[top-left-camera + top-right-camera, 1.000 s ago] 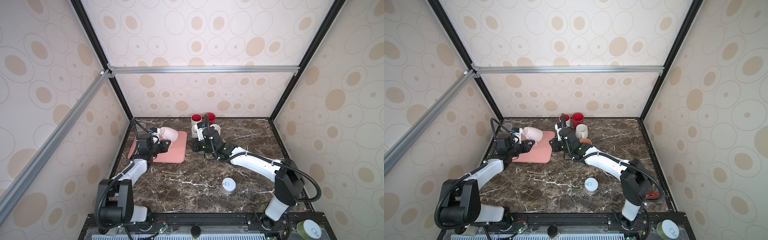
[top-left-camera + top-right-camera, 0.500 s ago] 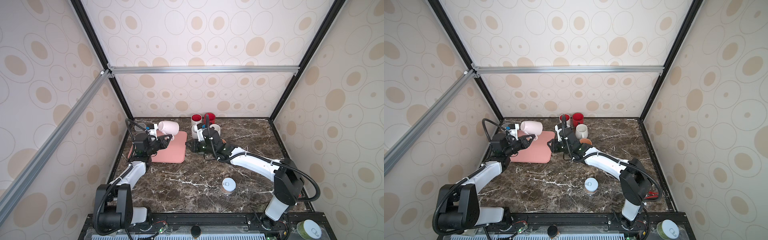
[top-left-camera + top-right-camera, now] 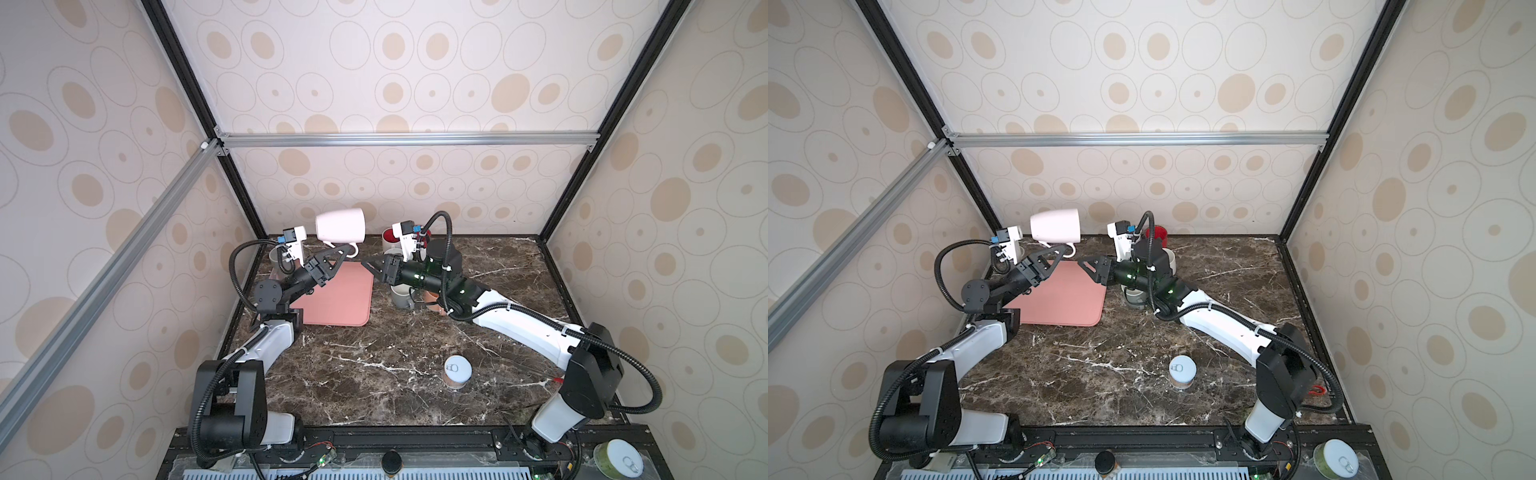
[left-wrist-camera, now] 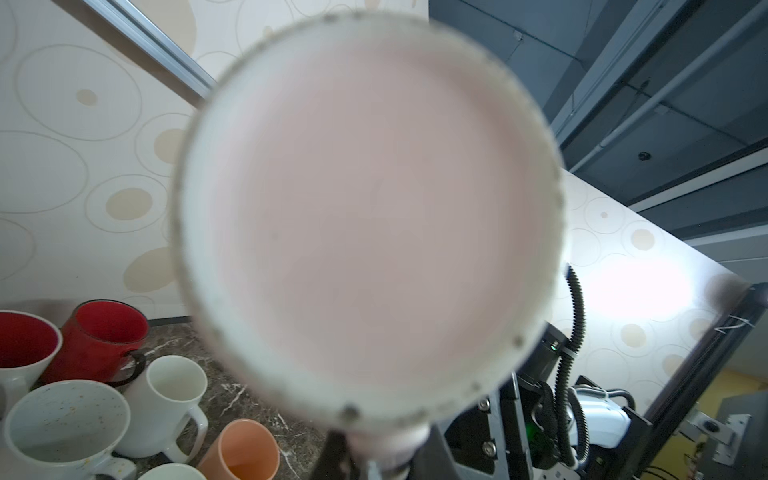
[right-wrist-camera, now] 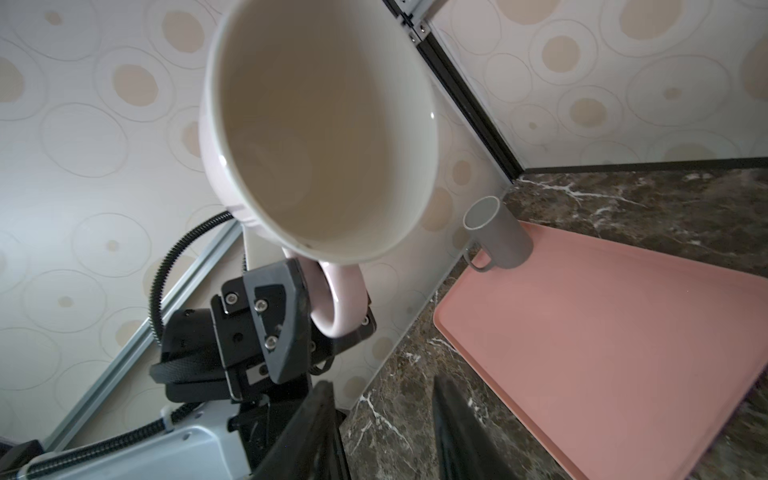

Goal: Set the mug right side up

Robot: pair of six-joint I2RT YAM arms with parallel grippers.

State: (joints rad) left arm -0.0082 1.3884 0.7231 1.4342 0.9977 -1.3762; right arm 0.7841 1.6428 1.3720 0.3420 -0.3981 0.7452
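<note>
The pink mug (image 3: 340, 224) is now lifted off the tray (image 3: 345, 299), sideways, halfway upright; left fingers (image 5: 276, 328) clamp its handle (image 5: 336, 299), right fingers (image 5: 457, 424) part, empty.

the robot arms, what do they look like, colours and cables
The left arm and right arm have white shells and black joints. Black ribbed hoses loop along them. Each wrist carries a small white camera with a blue plug. The left gripper and right gripper have black triangular fingers.

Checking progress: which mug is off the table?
The pale pink mug: the left gripper holds it by the handle, lying sideways in the air. The other mugs stand upright below.
</note>
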